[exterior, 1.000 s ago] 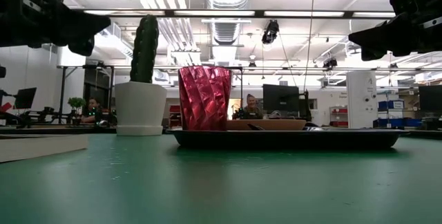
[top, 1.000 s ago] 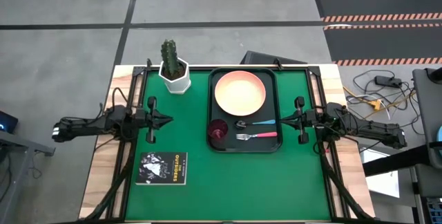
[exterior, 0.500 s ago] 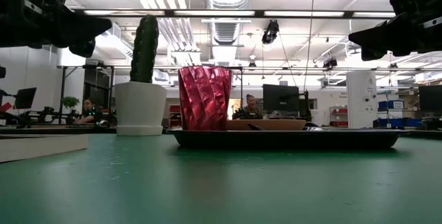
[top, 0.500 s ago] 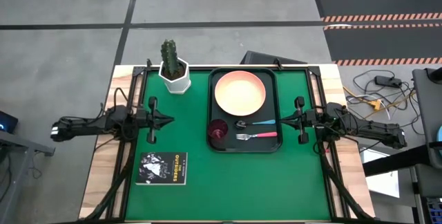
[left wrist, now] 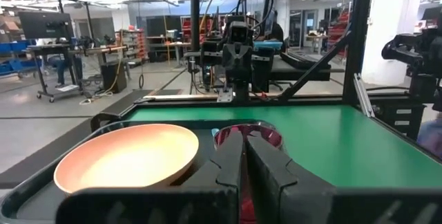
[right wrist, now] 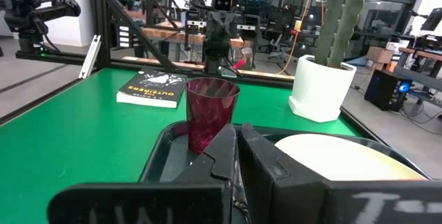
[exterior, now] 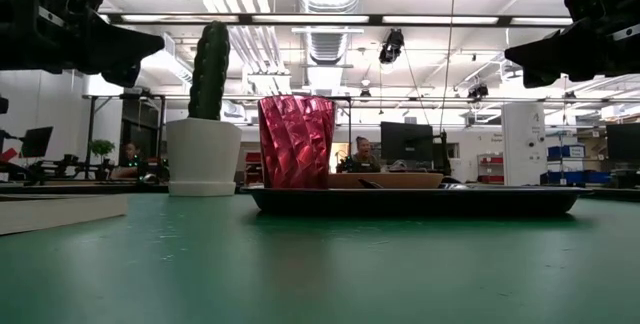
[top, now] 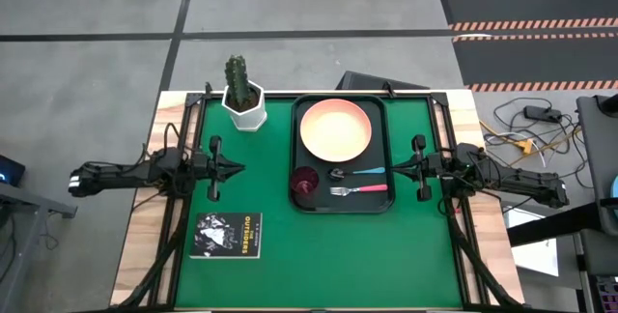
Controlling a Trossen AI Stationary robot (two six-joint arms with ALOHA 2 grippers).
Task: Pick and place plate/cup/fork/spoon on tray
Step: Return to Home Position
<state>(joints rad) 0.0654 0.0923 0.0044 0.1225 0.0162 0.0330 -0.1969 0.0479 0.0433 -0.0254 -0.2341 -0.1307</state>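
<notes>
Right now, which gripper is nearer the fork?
Right. The right gripper hangs just off the tray's edge beside the fork; the left gripper is across the mat, beyond the cup.

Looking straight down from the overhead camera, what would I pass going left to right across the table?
Left gripper → black book → cactus pot → cup → plate → right gripper. The cup and plate sit on the tray.

fork (top: pixel 359 189): out of sight in low view, behind tray (exterior: pixel 415 200) rim
spoon (top: pixel 355 171): barely a dark bump above rim in low view
plate (left wrist: pixel 128 156): near edge cut by left gripper (left wrist: pixel 243 172)
book (exterior: pixel 45 211): clipped at low view's side edge
</notes>
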